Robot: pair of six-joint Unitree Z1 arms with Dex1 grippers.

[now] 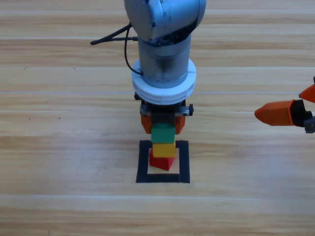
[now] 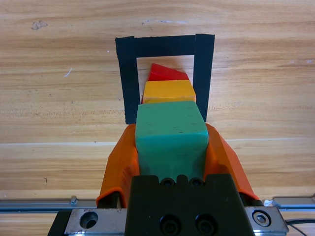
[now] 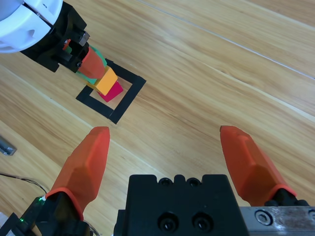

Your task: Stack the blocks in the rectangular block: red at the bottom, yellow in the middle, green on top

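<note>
Wooden table (image 1: 59, 147), pale planks, with the black tape outline (image 1: 184, 162) at centre; inside it stands the stack: red (image 1: 162, 162) on the wood, yellow (image 1: 163, 149) on red, green (image 1: 163, 133) on top. My left gripper (image 2: 171, 147) pinches green, one jaw on each side face; my right gripper (image 3: 170, 152) waits at the right edge, jaws spread, holding nothing. Judgement: the cubes look rigid, light and smooth-faced, so a flat-sided pinch at mid-height suits them; red appears turned relative to yellow, so the stack may topple easily; any release should be slow and straight.
</note>
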